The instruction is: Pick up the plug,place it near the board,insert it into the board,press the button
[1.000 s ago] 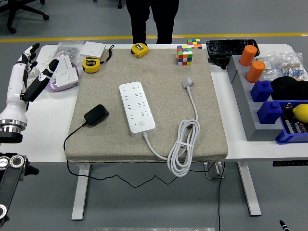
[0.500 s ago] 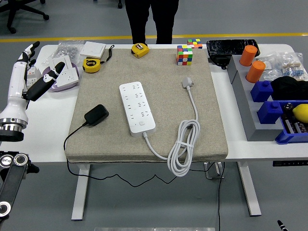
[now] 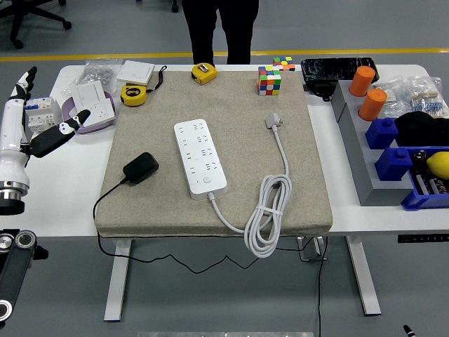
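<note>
While my left hand (image 3: 31, 119) hangs at the table's left edge, its fingers are spread loosely and hold nothing; thumb points toward the mat, index tip up near the far-left corner. Right arm is out of sight but for a fingertip at the bottom right edge.

Containers: blue bin (image 3: 426, 184) at the right edge holds a yellow rounded object and dark small parts, too small to identify. Grey tray (image 3: 354, 140) beside the mat carries two orange cylinders (image 3: 369, 93) at its far end and blue blocks (image 3: 386, 144) nearer me. Purple dish (image 3: 83, 125) at far left holds a white socket module (image 3: 95, 102).

Task items: black plug adapter (image 3: 140, 168) lies flat on the beige mat (image 3: 309, 189), left-front area, its thin black cord running off the mat's front edge and drooping below the table. White power strip (image 3: 200, 156) lies lengthwise mid-mat, just right of the adapter, not touching it; button end faces me. Its white cable (image 3: 266, 214) is coiled at the mat's front-right, plug head resting further back.

Room: bare white table (image 3: 66, 189) between hand and mat; open mat surface around the adapter. Yellow tape measures (image 3: 133, 95), a Rubik's cube (image 3: 269, 80) sit along the far edge. A person in dark trousers (image 3: 221, 31) stands behind the table.
</note>
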